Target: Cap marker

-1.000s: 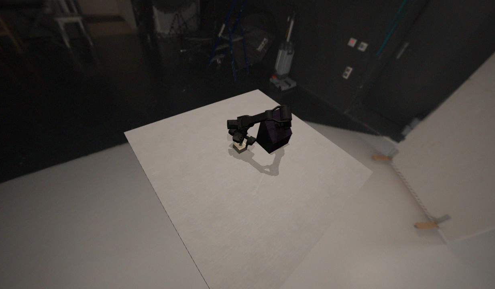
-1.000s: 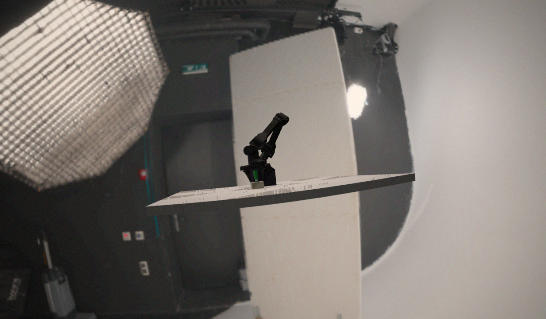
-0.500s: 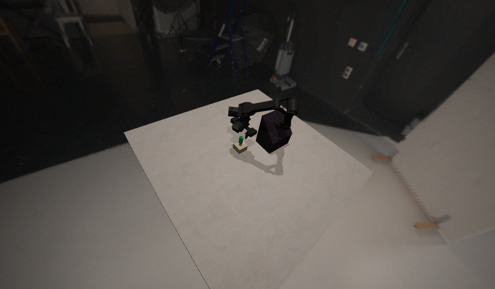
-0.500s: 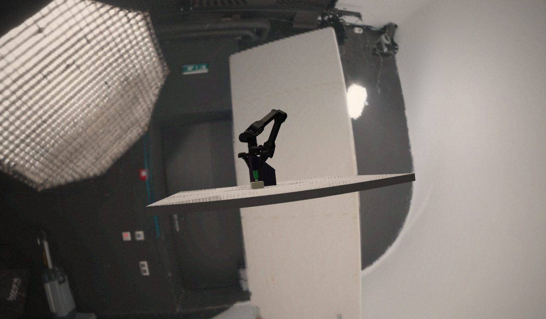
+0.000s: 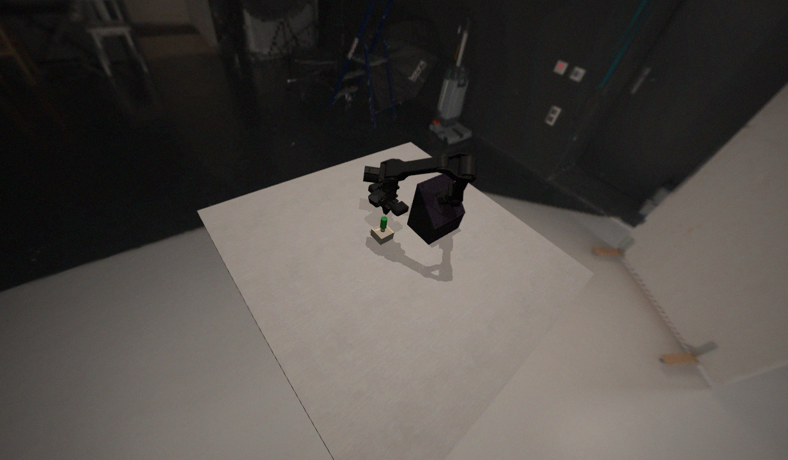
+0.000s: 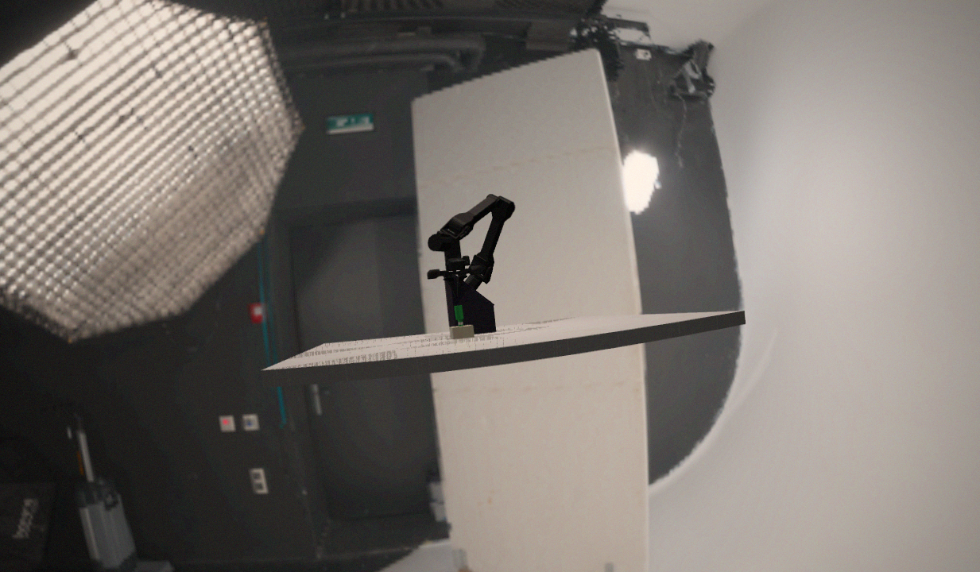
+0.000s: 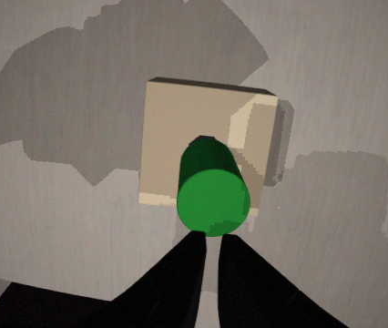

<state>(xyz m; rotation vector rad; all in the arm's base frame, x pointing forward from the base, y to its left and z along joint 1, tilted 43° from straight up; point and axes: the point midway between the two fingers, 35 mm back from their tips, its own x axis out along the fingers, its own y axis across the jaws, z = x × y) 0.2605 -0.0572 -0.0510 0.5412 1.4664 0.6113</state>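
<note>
- One green cap (image 5: 383,222) shows from the top view, sitting on the marker in the holder block (image 5: 381,234); the hand (image 5: 385,201) hangs above the block, apart from it.
- Exterior view: cap (image 6: 459,313) upright over the block (image 6: 462,330) on the surface (image 6: 585,334).
- Wrist view: hand (image 7: 212,243) pressed together, empty, just above the cap (image 7: 214,199). That cap looks light, rigid and slick; its flat top seems the best place to press.

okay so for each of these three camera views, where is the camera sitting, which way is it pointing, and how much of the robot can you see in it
Top: high and off to one side, looking down at the table; whole arm and end effector show.
Exterior: low, near table-edge height, side-on; whole arm shows.
Wrist: on the arm, looking down past shut fingertips at the green cap.
All three share the cap and holder block.
</note>
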